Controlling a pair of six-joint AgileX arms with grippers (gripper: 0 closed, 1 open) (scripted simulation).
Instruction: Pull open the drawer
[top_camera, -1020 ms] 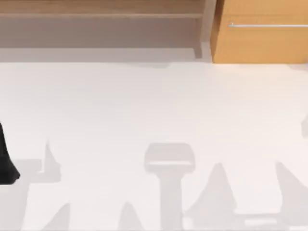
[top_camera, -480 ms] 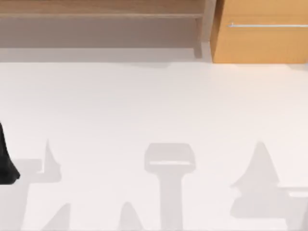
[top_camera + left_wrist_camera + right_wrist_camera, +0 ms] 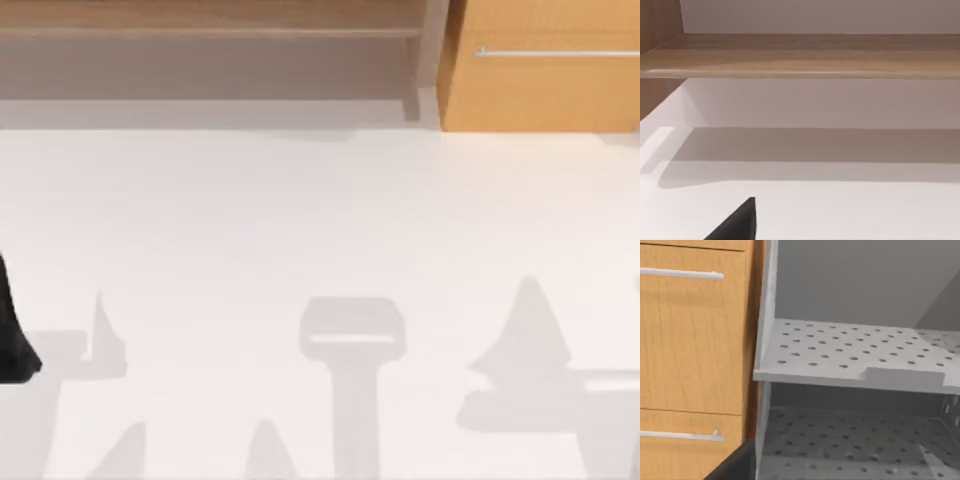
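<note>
Top: drawer (image 3: 540,80) shut at the table's (image 3: 320,250) far right, handle (image 3: 555,52) across its front; shelf (image 3: 210,40) to its left. My left arm (image 3: 12,335) sits at the left edge.
Left wrist: shelf board, one dark fingertip (image 3: 737,222); claw width, cannot tell.
Right wrist: drawer fronts beside a grey perforated rack (image 3: 850,355); claw width, cannot tell.

The top view looks down on the counter (image 3: 320,220); the left wrist view faces the shelf unit (image 3: 805,55) closely, the right wrist view the drawer (image 3: 690,335), both seen along the top view's upper edge.
</note>
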